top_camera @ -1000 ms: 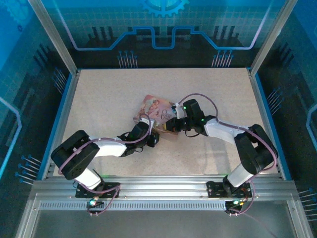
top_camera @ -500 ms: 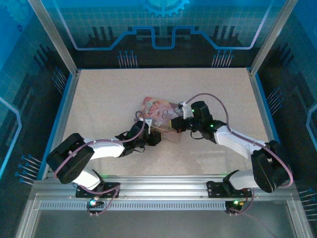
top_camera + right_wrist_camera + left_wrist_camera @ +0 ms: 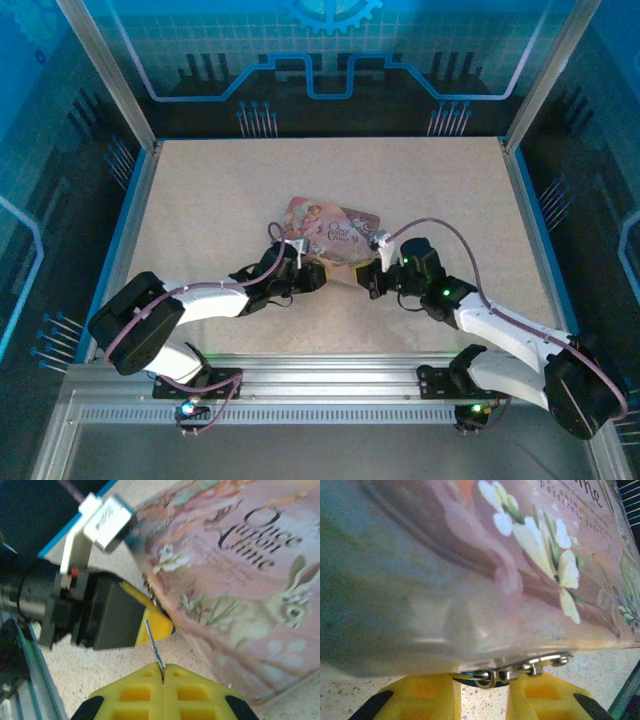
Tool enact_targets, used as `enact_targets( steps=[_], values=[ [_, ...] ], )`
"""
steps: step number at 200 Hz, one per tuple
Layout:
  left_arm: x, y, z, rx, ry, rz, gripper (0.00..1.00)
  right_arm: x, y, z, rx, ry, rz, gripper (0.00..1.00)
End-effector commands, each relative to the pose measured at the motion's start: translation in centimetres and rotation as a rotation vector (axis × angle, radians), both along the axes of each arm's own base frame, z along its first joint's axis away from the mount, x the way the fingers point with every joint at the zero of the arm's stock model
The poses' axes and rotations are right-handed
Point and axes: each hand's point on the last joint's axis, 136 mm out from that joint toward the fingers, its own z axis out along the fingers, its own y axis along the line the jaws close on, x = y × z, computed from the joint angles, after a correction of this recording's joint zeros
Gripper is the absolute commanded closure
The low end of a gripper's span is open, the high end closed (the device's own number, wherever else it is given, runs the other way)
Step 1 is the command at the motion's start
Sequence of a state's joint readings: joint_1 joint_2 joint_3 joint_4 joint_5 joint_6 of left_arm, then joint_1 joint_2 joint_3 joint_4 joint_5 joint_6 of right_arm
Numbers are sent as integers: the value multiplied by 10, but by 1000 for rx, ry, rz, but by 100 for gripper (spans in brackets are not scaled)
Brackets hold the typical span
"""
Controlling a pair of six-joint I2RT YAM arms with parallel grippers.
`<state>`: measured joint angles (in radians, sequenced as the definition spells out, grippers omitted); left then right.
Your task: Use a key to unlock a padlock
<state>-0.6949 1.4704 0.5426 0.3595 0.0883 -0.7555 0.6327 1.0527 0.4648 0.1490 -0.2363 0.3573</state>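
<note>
Mostly hidden under the glossy edge of the pink tin box (image 3: 470,570), the silvery padlock (image 3: 510,673) sits blurred at the narrow jaws of the left gripper (image 3: 482,692); I cannot tell if they grip it. The right gripper (image 3: 163,669) jaws pinch the thin key (image 3: 154,645).

Entry, padlock (image 3: 520,669): only a silvery loop and fittings under the tin box (image 3: 485,570) — lower part lost behind the fingers (image 3: 427,697) of the left gripper (image 3: 482,692), grip on it unreadable. Entry, tin box wall: blurred, cut off on three sides. Entry, key (image 3: 154,647): blade showing, head buried inside the right gripper (image 3: 163,670) — overhead, padlock and key too small to make out.
</note>
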Motion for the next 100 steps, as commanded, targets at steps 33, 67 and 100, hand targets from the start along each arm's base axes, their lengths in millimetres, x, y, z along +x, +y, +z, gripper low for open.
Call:
enact_targets(
  steps=[33, 67, 100],
  values=[
    [7, -9, 35, -112, -26, 11, 84, -9, 5, -24, -45, -140, 26, 97],
    [7, -8, 34, -116, -18, 19, 84, -10, 12, -38, -74, -157, 59, 97],
    [8, -8, 34, -124, -11, 26, 84, -7, 21, -49, -82, -162, 81, 97]
  ],
)
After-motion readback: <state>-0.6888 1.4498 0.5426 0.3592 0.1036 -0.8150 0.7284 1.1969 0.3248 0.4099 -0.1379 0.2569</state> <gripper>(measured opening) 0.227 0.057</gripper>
